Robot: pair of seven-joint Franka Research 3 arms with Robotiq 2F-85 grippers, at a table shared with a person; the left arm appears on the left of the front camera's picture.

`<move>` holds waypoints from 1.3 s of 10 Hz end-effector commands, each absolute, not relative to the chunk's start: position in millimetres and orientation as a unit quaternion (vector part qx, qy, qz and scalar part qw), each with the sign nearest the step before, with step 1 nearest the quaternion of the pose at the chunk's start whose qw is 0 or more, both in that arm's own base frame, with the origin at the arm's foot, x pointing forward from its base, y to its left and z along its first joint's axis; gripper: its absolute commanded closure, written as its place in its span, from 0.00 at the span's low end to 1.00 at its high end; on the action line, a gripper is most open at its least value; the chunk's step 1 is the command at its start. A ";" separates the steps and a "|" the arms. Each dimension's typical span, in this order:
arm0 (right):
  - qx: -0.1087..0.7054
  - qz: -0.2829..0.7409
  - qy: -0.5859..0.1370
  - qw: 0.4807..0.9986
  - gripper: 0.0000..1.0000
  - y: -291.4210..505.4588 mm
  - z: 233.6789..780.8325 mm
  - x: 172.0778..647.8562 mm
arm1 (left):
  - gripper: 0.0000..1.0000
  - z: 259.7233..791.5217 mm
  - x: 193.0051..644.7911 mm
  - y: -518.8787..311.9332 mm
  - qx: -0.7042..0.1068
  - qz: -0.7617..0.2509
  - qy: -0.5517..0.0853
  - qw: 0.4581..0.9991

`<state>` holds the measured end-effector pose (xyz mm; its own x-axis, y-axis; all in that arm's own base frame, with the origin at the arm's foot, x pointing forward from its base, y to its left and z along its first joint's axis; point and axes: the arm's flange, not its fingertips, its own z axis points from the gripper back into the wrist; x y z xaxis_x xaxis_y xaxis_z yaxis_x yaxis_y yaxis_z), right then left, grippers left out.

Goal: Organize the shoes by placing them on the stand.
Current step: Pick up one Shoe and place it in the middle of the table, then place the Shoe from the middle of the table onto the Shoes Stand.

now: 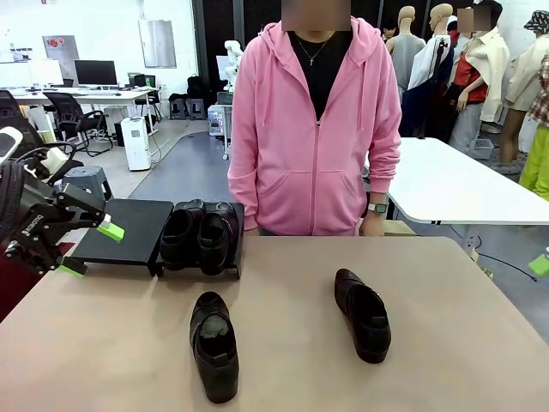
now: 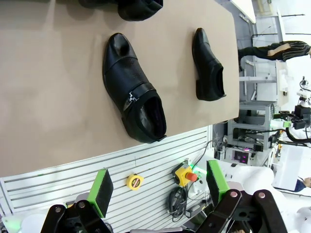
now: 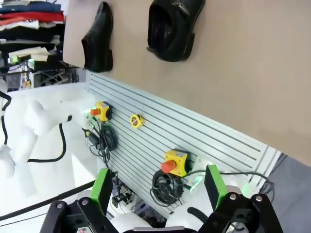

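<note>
The left gripper (image 1: 90, 249) has its jaws spread wide with nothing between them. In the left wrist view its green pads (image 2: 102, 191) stand well apart, and the robot's grey slatted front panel (image 2: 146, 170) lies beyond them. In the front view this gripper hangs at the left edge of the table, just in front of the left part of the low matte-black rectangular stand (image 1: 120, 230).

The right gripper (image 3: 158, 187) is just as wide open and empty. Its green pads (image 3: 214, 184) frame the same slatted panel, which carries a yellow stop button with a red cap (image 3: 174, 162).

The stand sits at the far left of the tan table (image 1: 283, 382). Two glossy black leather slip-on shoes (image 1: 202, 233) rest on its right end, side by side and touching, with their toes toward the robot.

Two more matching shoes lie on the tabletop, well apart from each other. One (image 1: 214, 345) lies left of centre, near the robot's edge and in front of the stand. Its toe points toward the far side, and a metal-trimmed strap (image 2: 136, 97) crosses its vamp. The other (image 1: 362, 313) lies right of centre at a slight angle, its toe also pointing away from the robot.

A person in a pink zip hoodie (image 1: 313, 129) stands at the far edge with arms hanging down.
</note>
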<state>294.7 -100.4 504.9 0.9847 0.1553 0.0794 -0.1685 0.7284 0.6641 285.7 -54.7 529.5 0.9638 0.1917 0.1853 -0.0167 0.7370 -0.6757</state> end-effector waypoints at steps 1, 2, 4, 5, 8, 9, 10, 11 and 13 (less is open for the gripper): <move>0.352 0.080 0.003 0.933 0.00 -104.4 512.3 295.7 | 0.00 530.4 284.6 -54.3 -0.370 0.054 -0.121 0.920; 0.352 0.080 0.003 0.933 0.00 -104.4 512.3 295.7 | 0.00 530.4 284.6 -54.3 -0.370 0.054 -0.121 0.920; 0.352 0.080 0.003 0.933 0.00 -104.4 512.3 295.7 | 0.00 530.4 284.6 -54.3 -0.370 0.054 -0.121 0.920; 0.352 0.080 0.003 0.933 0.00 -104.4 512.3 295.7 | 0.00 530.4 284.6 -54.3 -0.370 0.054 -0.121 0.920; 0.352 0.080 0.003 0.933 0.00 -104.4 512.3 295.7 | 0.00 530.4 284.6 -54.3 -0.370 0.054 -0.121 0.920; 0.352 0.080 0.003 0.933 0.00 -104.4 512.3 295.7 | 0.00 530.4 284.6 -54.3 -0.370 0.054 -0.121 0.920; 0.352 0.080 0.003 0.933 0.00 -104.4 512.3 295.7 | 0.00 530.4 284.6 -54.3 -0.370 0.054 -0.121 0.920; 0.352 0.080 0.003 0.933 0.00 -104.4 512.3 295.7 | 0.00 530.4 284.6 -54.3 -0.370 0.054 -0.121 0.920; 0.352 0.080 0.003 0.933 0.00 -104.4 512.3 295.7 | 0.00 538.9 282.5 -107.0 -0.337 0.045 -0.098 0.935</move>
<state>295.1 -100.2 506.4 0.9849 0.1571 0.0731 -0.1659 0.7328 0.6600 283.7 -69.7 529.7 0.9689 0.1711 0.1787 -0.0113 0.7519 -0.6591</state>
